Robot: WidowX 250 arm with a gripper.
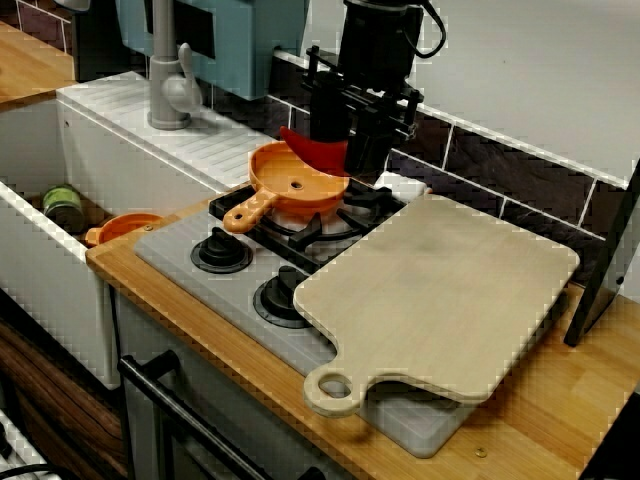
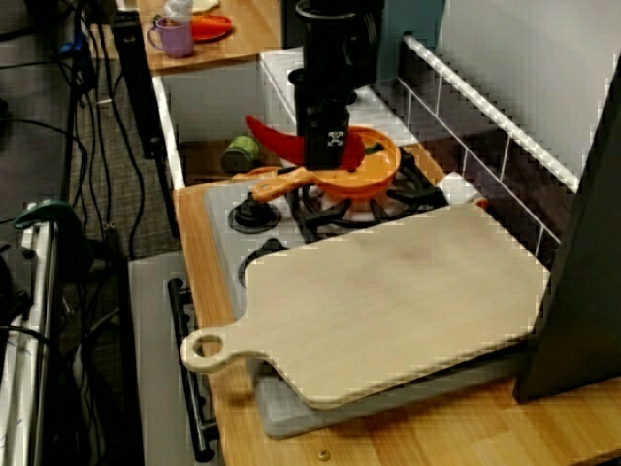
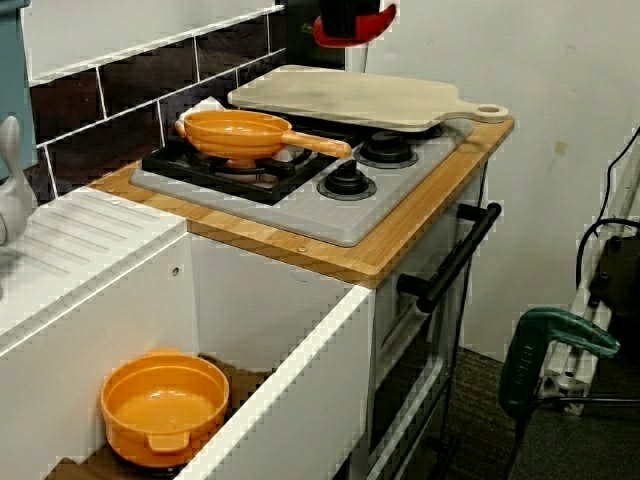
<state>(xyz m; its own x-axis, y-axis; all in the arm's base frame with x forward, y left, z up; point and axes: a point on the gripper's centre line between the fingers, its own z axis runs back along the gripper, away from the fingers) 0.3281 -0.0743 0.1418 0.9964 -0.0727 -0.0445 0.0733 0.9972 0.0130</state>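
Observation:
In the front view my black gripper (image 1: 345, 150) is shut on a red toy pepper (image 1: 305, 148), whose pointed end sticks out to the left. It hangs high up, to the side of the orange frying pan (image 1: 295, 185) on the stove's back burner. From the stove's end the gripper (image 2: 328, 150) shows in front of the pan (image 2: 364, 173), and the pepper (image 2: 267, 136) shows on both sides of the fingers. The sink-side view catches only the gripper's tip (image 3: 348, 25) and the pepper (image 3: 375, 22) at the top edge, well above the pan (image 3: 235, 135).
A big wooden cutting board (image 1: 440, 290) covers the right half of the grey stove (image 1: 180, 262). The sink on the left holds an orange bowl (image 3: 165, 405) and a green can (image 1: 62, 205). A faucet (image 1: 170, 80) stands behind the sink, with the tiled wall behind.

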